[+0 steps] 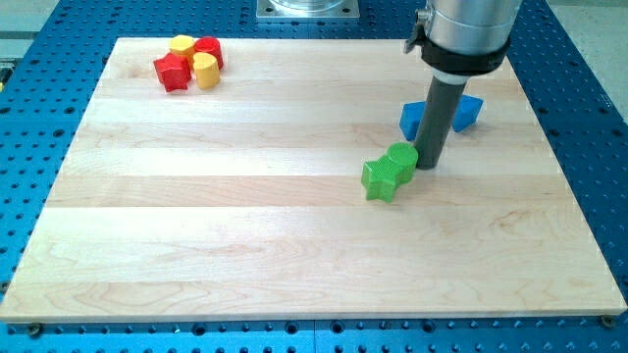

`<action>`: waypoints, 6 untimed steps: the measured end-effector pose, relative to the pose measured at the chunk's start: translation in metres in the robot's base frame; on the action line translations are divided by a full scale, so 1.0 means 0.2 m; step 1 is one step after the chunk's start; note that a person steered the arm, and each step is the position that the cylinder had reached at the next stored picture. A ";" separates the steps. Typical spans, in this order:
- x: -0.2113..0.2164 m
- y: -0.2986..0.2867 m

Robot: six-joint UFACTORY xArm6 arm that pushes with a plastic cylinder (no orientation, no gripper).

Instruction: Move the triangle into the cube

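While the rod [435, 118] drops down from the arm's grey cuff at the view's top right, my tip [428, 165] rests on the wooden board [245, 235], just at the right edge of the green cylinder-like block [401, 157]; whether they actually touch I cannot tell. That block sits against a green star-shaped block [380, 180], which lies to its lower left. Being a bare rod, the tool has nothing to spread or clamp, and it grips no block.

Behind the rod, toward the view's top, lie two blue blocks. The blue cube [413, 120] shows at the rod's left, and the blue triangle-like block [468, 112] shows at its right; the rod hides the space between them.

Well apart, at the board's top left corner, four blocks cluster together: a red star [172, 72], a yellow heart-like block [205, 71], a yellow block [183, 44] and a red block [210, 49].
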State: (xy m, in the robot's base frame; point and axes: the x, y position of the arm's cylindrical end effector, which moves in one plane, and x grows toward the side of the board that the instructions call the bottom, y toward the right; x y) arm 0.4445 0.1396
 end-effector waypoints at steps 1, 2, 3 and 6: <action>-0.02 0.20; -0.23 0.44; -0.40 0.59; -0.43 0.19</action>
